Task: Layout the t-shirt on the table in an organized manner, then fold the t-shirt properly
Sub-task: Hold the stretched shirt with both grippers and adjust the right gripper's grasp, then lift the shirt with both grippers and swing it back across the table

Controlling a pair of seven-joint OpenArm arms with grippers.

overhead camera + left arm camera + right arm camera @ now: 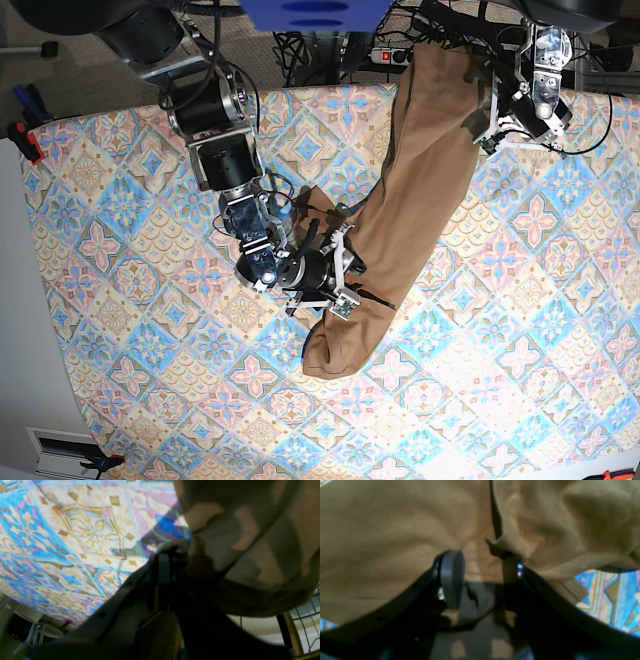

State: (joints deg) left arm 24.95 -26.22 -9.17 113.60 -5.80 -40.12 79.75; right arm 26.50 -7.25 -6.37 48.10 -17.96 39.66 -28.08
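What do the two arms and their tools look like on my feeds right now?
Both arms are black with silver-grey metal joint sections and thin black cables running along them. The right tool has curved black fingers ending in flat grey pads. The left tool looks dark with a grey pad too, though its wrist view is blurred. White brackets sit near each wrist in the base view.

Base view bright, evenly lit, sharp; both wrist views soft, blurred; left wrist view backlit, t-shirt (250, 542) dappled by shadow, table (75, 542) curved by lens distortion
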